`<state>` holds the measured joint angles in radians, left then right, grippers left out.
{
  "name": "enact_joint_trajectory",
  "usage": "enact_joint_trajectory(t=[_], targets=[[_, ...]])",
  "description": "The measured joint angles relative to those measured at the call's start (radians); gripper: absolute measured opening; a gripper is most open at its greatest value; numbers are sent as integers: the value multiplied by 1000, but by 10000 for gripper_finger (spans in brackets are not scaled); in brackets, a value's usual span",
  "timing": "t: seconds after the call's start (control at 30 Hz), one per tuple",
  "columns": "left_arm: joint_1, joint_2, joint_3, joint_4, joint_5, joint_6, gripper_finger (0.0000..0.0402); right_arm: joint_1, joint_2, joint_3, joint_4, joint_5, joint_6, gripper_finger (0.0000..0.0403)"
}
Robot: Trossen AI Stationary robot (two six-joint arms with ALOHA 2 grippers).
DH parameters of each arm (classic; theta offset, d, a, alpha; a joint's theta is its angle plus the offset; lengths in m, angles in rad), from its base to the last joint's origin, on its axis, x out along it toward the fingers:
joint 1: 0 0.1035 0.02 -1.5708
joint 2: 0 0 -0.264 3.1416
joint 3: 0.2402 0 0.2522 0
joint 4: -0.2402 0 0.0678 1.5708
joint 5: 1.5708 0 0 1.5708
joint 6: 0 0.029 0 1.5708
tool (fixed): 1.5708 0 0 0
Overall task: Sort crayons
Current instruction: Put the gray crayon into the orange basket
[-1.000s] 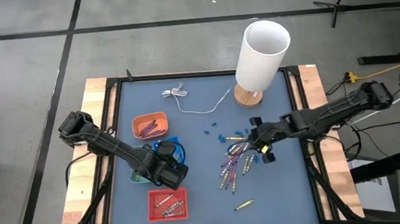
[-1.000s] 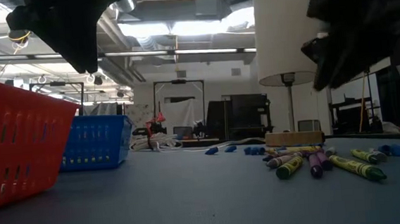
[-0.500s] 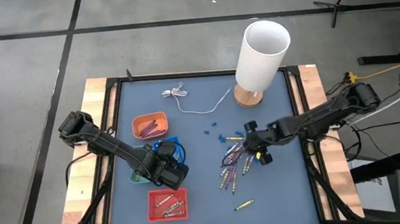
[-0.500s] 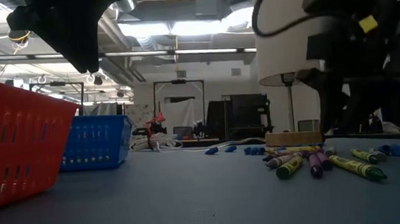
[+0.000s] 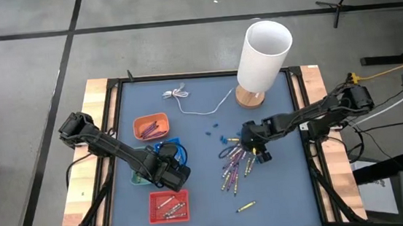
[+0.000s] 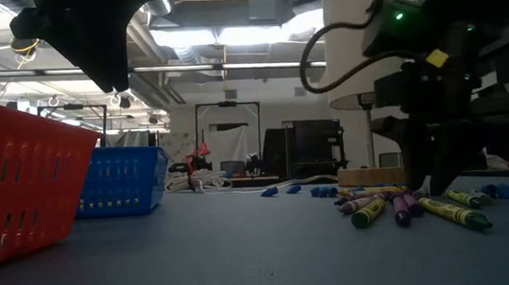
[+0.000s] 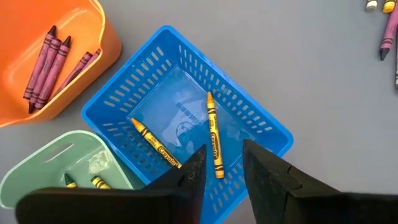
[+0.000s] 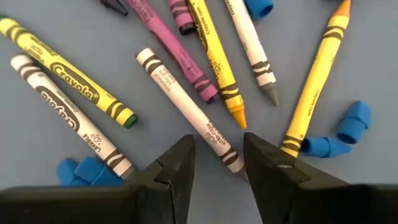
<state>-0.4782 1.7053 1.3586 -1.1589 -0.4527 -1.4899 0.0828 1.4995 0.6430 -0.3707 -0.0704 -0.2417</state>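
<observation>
White crayon (image 8: pixel 189 111) lies between the right tool's (image 8: pixel 217 163) open fingers.

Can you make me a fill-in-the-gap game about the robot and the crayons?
1. The blue basket holds ____ yellow crayons.
2. The purple crayons lie in the ____ tray.
3. The right gripper hangs over a ____ crayon between its open fingers.
4. The left gripper hangs over the ____ basket.

Missing words: two; orange; white; blue
</observation>
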Motion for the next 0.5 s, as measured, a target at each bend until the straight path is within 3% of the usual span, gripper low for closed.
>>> enact_joint_trajectory(t=[0.23,0.5], targets=[[0,0,0,0,-7,0,88,-64,2,0,0,-68,-2,137],[0,0,0,0,-8,15,88,-70,3,-1,7,-67,-2,70]])
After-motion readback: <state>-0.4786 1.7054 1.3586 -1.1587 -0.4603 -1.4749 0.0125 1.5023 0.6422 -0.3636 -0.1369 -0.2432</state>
